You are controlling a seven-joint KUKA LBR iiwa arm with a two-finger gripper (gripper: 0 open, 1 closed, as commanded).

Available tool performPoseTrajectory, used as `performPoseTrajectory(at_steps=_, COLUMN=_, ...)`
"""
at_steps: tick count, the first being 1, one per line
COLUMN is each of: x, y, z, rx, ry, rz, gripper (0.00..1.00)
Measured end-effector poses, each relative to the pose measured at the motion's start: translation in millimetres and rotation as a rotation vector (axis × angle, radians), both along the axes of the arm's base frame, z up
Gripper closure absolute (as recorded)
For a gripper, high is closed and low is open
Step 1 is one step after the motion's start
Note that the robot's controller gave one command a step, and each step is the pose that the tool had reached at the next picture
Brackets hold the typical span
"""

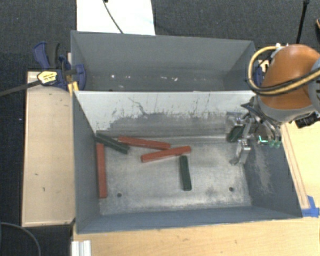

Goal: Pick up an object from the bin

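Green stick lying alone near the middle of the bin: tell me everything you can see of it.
The green stick is a short, straight bar, dark green all over, with squared ends. It could be plastic or painted wood. It lies flat on the bin floor, running almost from far to near and slightly slanted. Its far end comes close to the right end of a red stick, seemingly without touching. Nothing lies on it.

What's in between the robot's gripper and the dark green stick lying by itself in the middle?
Nothing. In the camera view, just bare grey bin floor runs from the gripper to that dark green stick.
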State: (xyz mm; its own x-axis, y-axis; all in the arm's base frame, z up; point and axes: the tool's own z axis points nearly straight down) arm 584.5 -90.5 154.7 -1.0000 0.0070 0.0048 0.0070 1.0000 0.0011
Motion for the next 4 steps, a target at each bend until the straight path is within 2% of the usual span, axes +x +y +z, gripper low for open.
performPoseTrajectory(at_steps=1, x=-29.4, y=91.9, z=-84.9, rx=0.002, ry=-0.006, rz=0.275, gripper=0.00)
performPoseTrajectory(at_steps=2, x=-80.2, y=127.3, z=-54.1, rx=0.002, ry=-0.006, rz=0.774, gripper=0.00)
performPoseTrajectory(at_steps=3, x=-43.3, y=105.2, z=-54.5, rx=0.002, ry=-0.009, rz=1.429, gripper=0.00)
performPoseTrajectory(at_steps=4, x=-45.0, y=136.8, z=-85.3, rx=0.007, ry=-0.003, rz=1.608, gripper=0.00)
